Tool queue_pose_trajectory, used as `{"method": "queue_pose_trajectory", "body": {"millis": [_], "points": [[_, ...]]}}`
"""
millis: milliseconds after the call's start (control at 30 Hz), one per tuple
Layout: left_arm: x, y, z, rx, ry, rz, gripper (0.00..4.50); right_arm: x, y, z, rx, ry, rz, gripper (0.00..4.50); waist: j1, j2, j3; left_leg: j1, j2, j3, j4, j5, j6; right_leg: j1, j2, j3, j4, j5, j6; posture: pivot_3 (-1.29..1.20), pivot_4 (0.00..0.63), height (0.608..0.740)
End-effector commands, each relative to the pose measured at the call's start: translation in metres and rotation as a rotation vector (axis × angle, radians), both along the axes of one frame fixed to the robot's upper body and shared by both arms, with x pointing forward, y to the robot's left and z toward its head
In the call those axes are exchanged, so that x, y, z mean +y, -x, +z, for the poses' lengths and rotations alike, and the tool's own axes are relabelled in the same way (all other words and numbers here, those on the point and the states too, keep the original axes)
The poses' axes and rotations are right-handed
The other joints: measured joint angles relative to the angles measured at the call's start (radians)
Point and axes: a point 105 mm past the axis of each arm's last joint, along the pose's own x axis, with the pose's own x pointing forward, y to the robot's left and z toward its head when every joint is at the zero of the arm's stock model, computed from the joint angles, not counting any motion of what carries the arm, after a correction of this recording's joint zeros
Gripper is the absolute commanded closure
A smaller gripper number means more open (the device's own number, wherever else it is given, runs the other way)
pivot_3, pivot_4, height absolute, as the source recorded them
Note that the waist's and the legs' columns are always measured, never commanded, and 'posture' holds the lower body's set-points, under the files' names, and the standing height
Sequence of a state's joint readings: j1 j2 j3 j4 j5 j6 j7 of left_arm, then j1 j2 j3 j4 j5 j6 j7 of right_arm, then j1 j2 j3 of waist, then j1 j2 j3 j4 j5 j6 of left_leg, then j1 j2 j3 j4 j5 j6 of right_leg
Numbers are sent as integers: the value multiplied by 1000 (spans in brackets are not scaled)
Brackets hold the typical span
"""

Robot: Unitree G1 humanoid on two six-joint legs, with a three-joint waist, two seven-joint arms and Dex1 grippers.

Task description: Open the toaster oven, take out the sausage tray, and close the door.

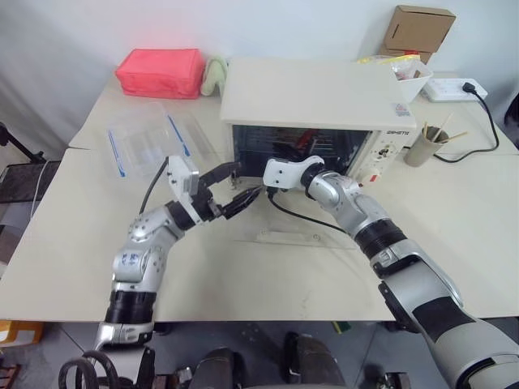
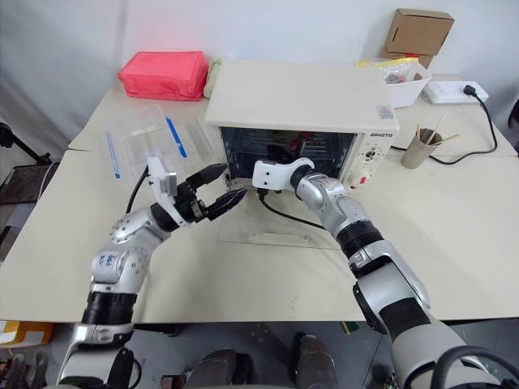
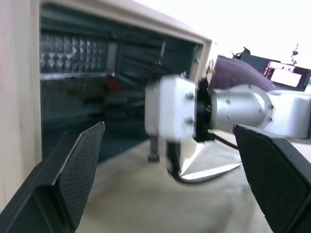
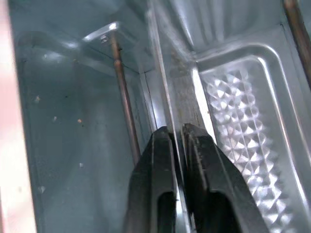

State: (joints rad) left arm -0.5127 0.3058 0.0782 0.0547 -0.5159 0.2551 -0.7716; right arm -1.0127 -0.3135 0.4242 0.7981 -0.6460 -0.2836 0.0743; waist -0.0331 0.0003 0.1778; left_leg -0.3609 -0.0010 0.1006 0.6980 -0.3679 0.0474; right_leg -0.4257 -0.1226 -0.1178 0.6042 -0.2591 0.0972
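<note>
The cream-white toaster oven (image 1: 308, 96) stands at the back middle of the table. Its glass door (image 1: 288, 236) lies folded down flat in front of it. My right gripper (image 4: 176, 130) reaches into the oven's mouth and is shut on the thin rim of the silver sausage tray (image 4: 243, 121), and the oven's ridged back wall shows beside the fingers. A blurred red shape, maybe the sausage (image 3: 112, 82), lies deeper inside. My left gripper (image 1: 243, 182) hovers open by the oven's left front corner, holding nothing, just left of the right wrist (image 1: 284, 172).
A clear plastic container with blue clips (image 1: 146, 142) lies left of the oven, with a red bag (image 1: 160, 71) behind it. Right of the oven are a cup of sticks (image 1: 422, 146), a white bin (image 1: 413, 77), a cardboard box (image 1: 419, 28) and a power strip (image 1: 454, 87).
</note>
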Motion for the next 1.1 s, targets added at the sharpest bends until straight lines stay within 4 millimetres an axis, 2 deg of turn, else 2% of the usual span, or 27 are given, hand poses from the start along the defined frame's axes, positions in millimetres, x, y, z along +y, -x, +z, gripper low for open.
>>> {"method": "queue_pose_trajectory", "body": {"millis": [33,233,433,833,967,1100], "points": [[2,-8,18,-63,25,-12,0,2,2,26,-84,-64,15,4466,0,0,0,0,0,0,0,0,0,0,1,0,0,0,0,0,150,740],[4,-27,34,-65,68,-23,0,6,14,34,-118,-49,68,4466,4,0,0,-8,1,-5,1,1,-2,-4,3,-2,-1,0,0,0,150,740],[4,-35,35,-55,86,-42,0,10,46,33,-115,-37,148,4466,4,0,0,-10,2,-8,0,1,-2,-4,5,-12,-3,0,0,0,150,740],[4,-35,29,16,112,-82,0,-23,119,3,-32,31,128,4466,31,0,0,-10,2,-7,2,1,-2,-3,5,-12,-6,0,0,0,150,740],[12,-34,24,83,109,-71,0,-30,134,2,-32,69,130,4466,37,-1,1,-10,2,-8,2,1,-2,-2,5,-12,-6,0,0,0,150,740],[23,-29,15,230,100,-93,0,-34,146,7,-37,100,155,4466,33,-1,1,-9,2,-7,2,2,-1,-1,6,-11,-7,0,1,0,150,740]]}}
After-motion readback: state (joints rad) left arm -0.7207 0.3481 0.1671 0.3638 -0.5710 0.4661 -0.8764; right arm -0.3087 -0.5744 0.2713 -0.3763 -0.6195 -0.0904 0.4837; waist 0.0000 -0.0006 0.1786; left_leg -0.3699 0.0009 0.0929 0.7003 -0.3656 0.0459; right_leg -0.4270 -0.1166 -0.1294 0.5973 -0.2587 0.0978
